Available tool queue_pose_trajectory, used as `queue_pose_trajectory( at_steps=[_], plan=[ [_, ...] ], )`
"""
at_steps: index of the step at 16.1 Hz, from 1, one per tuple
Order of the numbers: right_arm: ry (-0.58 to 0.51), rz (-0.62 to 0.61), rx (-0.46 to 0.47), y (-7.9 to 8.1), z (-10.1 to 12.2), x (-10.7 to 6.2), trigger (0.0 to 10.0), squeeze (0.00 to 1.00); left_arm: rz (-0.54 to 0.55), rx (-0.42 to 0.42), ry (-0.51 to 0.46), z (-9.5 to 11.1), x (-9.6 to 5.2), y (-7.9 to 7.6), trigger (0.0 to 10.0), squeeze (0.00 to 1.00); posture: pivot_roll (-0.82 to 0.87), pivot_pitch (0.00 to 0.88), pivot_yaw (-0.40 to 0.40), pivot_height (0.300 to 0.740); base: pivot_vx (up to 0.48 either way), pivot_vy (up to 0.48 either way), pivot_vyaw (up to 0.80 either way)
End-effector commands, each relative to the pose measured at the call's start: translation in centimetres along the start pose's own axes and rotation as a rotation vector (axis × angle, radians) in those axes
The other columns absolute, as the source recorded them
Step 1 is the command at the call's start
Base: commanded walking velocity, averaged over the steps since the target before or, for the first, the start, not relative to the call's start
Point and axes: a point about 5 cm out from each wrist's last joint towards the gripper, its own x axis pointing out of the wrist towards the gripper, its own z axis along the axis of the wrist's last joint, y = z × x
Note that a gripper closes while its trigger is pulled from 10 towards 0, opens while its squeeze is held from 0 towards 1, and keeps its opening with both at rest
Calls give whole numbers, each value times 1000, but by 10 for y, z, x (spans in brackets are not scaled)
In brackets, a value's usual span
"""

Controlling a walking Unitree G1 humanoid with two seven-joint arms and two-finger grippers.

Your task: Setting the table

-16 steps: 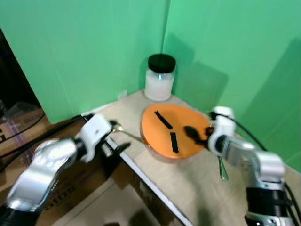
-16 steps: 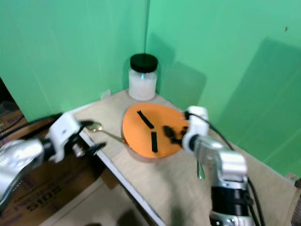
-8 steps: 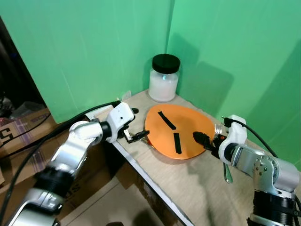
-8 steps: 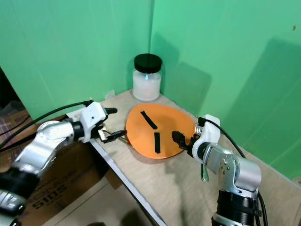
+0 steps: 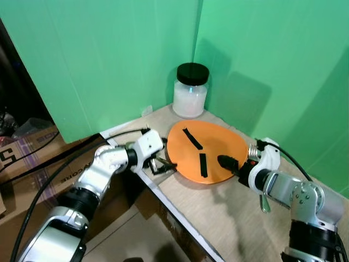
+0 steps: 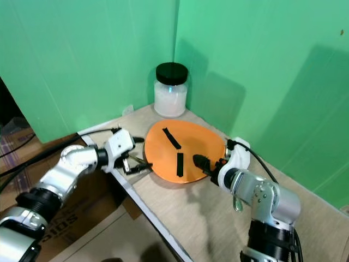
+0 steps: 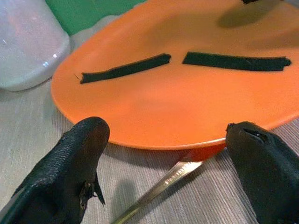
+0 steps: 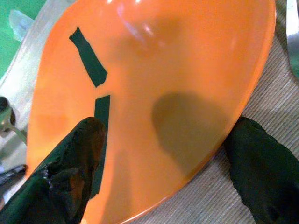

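Two spread-fingered grippers, left gripper (image 7: 163, 154) and right gripper (image 8: 163, 158), flank a glossy orange plate (image 5: 215, 155).

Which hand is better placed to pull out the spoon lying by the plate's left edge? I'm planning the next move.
Left. The left hand is open around the spoon handle at the orange plate edge; the right hand is low at the plate's right rim.

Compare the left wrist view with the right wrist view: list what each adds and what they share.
Left wrist view adds: the white jar behind the plate. Right wrist view adds: a metal utensil by the plate's right rim. Shared: the orange plate, its two black strips, and the spoon at the plate's left rim, handle in the first, bowl in the second.
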Motion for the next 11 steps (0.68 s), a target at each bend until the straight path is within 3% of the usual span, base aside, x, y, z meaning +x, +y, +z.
queue_pose_trajectory(
  at_steps=[1, 4, 5, 6, 11],
  plan=[
    [37, 29, 38, 2, -6, 6, 2549, 0, -2, 22, 5, 2, 4, 1, 10000, 0, -21, 0, -40, 740, 0, 0, 0],
    [46, 43, 83, -4, -10, 12, 1451, 0, 31, 7, 0, -2, 8, 0, 10000, 0, -22, 0, -51, 740, 0, 0, 0],
    [44, 51, 91, -4, -11, 13, 314, 0, 33, 7, -3, -3, 8, 0, 10000, 0, -23, 0, -52, 740, 0, 0, 0],
    [38, 62, 105, -5, -11, 15, 0, 0, 32, 9, -4, -3, 9, 0, 10000, 0, -23, 0, -53, 740, 0, 0, 0],
    [-24, 182, 116, 9, -2, 17, 0, 0, 20, 22, -16, -3, 10, -1, 10000, 0, -24, 0, -54, 740, 0, 0, 0]
  ],
)
